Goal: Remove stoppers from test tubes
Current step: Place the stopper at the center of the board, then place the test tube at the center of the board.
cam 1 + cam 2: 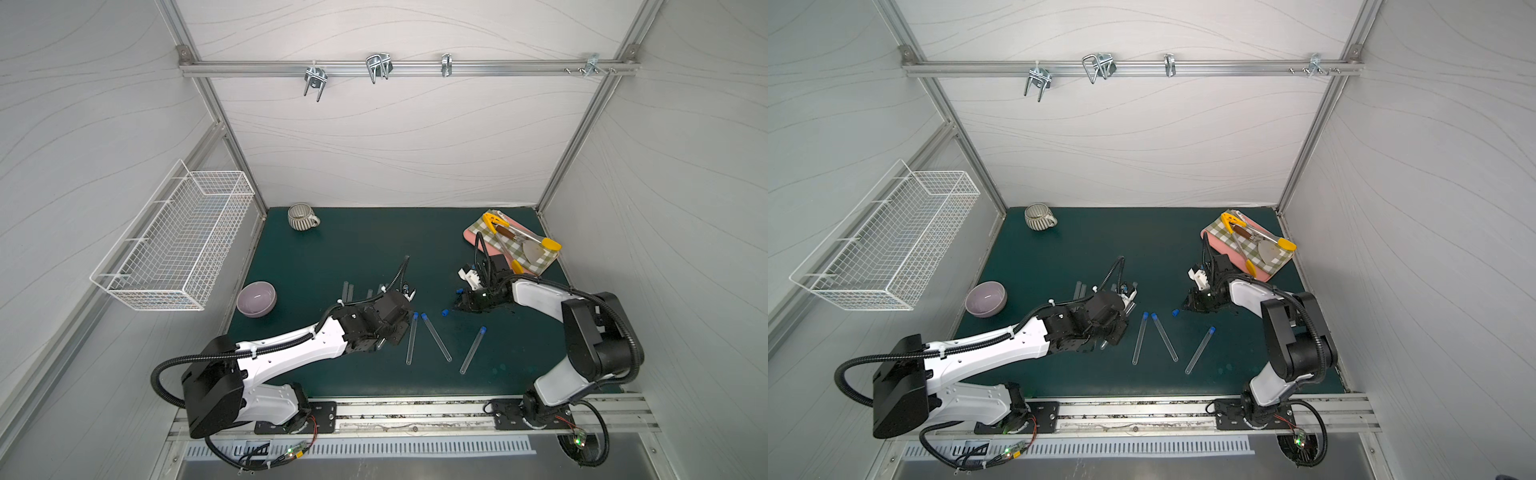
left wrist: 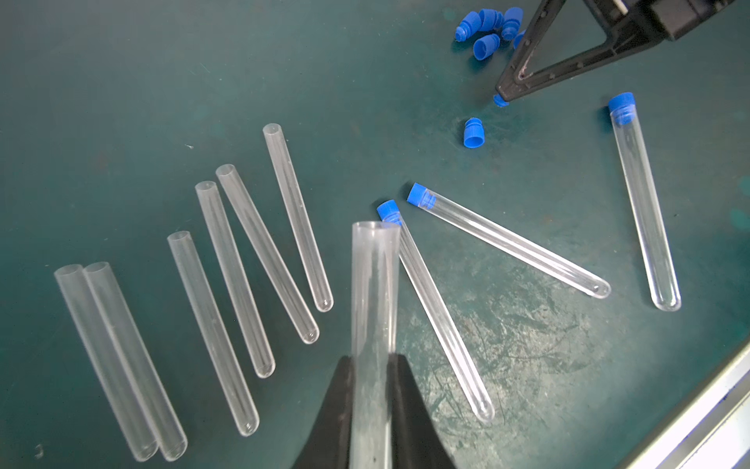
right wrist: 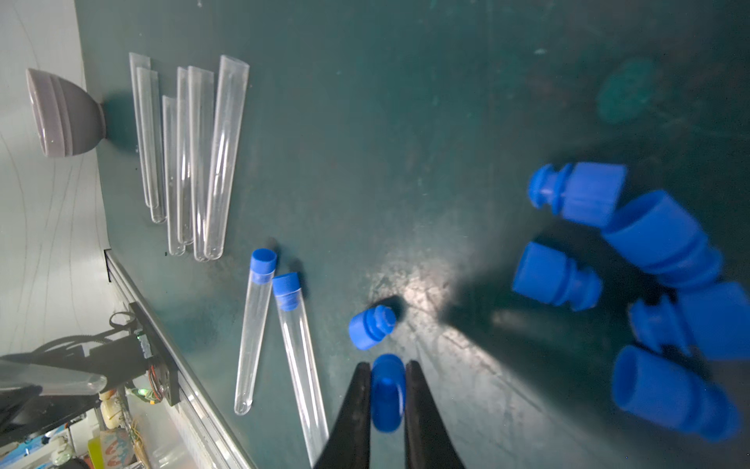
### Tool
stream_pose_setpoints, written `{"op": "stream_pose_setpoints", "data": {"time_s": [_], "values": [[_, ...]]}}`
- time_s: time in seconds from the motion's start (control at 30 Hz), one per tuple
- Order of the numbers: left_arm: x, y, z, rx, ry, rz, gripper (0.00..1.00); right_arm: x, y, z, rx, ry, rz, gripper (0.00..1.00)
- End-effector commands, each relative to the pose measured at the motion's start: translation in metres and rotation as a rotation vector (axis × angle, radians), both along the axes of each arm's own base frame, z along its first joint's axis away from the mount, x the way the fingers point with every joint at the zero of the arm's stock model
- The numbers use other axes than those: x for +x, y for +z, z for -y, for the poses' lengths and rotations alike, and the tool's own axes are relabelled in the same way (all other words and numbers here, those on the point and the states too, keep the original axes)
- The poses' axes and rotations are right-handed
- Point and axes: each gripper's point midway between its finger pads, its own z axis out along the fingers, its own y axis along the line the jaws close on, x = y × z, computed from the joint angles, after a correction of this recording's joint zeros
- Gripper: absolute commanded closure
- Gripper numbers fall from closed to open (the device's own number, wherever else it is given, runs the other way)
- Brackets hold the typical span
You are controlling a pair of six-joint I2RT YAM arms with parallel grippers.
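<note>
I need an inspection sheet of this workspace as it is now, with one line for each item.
Surface: dark green mat, scuffed near the front edge.
Job's things: six open clear plastic test tubes lying together; three stoppered tubes apart; loose bright blue stoppers piled, a single stopper alone.
Clutter: striped ceramic mug; lilac bowl; pink tray with checked cloth and yellow-handled utensils.
Hands: left hand shut on an open tube; right hand shut on a blue stopper.
Cables: black corrugated conduits along both arms.
Surroundings: white wire basket on the wall; metal hooks on the rail.
</note>
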Motion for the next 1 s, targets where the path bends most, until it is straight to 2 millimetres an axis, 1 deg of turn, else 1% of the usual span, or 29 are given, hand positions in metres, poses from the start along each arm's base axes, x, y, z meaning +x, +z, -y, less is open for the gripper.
{"op": "stream_pose_setpoints", "data": {"time_s": [0.0, 0.17, 0.4, 0.53, 0.63, 0.8, 0.9, 0.97], "values": [[0.016, 0.019, 0.02, -0.091, 0.015, 0.025, 0.92, 0.01, 0.002, 0.0, 0.017, -0.011, 0.013, 0.93], [0.027, 0.011, 0.021, -0.092, 0.046, 0.002, 0.92, 0.01, -0.005, 0.002, 0.016, -0.02, -0.007, 0.85], [0.043, 0.0, 0.025, -0.063, 0.101, -0.019, 0.92, 0.012, -0.004, 0.004, 0.021, -0.032, -0.007, 0.76], [0.052, -0.008, 0.03, -0.042, 0.121, -0.03, 0.92, 0.013, 0.003, 0.005, 0.024, -0.035, 0.01, 0.68], [0.059, -0.017, 0.031, -0.023, 0.142, -0.043, 0.92, 0.014, 0.01, 0.005, 0.028, -0.037, 0.027, 0.6], [0.072, -0.031, 0.031, -0.006, 0.182, -0.066, 0.92, 0.011, 0.025, 0.006, 0.035, -0.036, 0.062, 0.55], [0.081, -0.036, 0.033, -0.009, 0.202, -0.078, 0.92, 0.003, 0.034, 0.006, 0.013, -0.014, 0.092, 0.51], [0.087, -0.041, 0.033, 0.0, 0.22, -0.087, 0.92, -0.006, 0.04, 0.006, 0.006, 0.0, 0.109, 0.49]]}}
